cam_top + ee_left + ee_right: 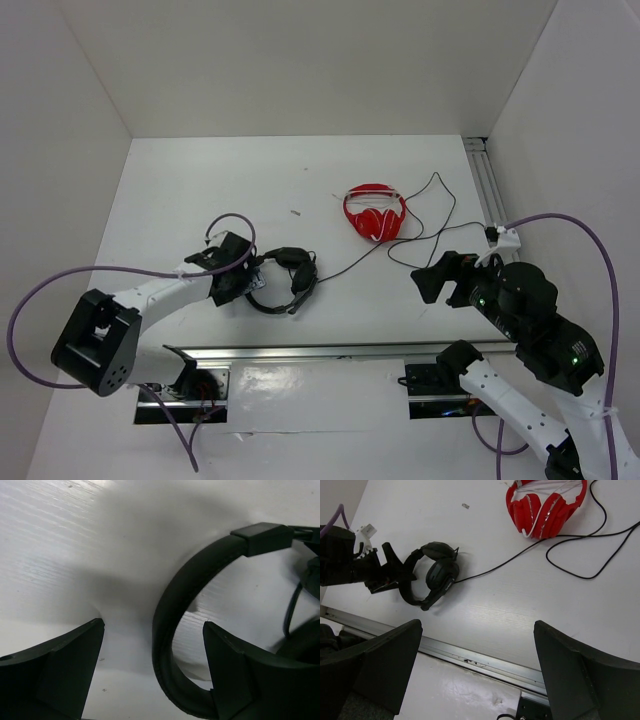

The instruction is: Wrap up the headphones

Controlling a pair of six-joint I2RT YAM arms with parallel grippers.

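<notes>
The headphones [285, 278] lie on the white table [200, 190], left of centre and just beyond the metal rail [330, 352] that crosses the near edge. The headband curves toward the left arm and the two padded earcups sit close together on the far-right side. The cable [350, 262] leaves the earcups and runs loose across the table to the right, passing just in front of the red headphones [374, 212]. It joins a tangle of thin black loops there, and I cannot tell which strands belong to which set. The left gripper [246, 272] sits low at the headband with its jaws wide apart. In the left wrist view the headband passes between the two fingers [75, 665], much nearer one than the other and possibly touching it, but it is not clamped. The right gripper [445, 275] hangs above the table to the right, well apart from the headphones, near the cable loops. Its jaws are spread fully and hold nothing, with only bare table and the rail showing between them in its own wrist view.
</notes>
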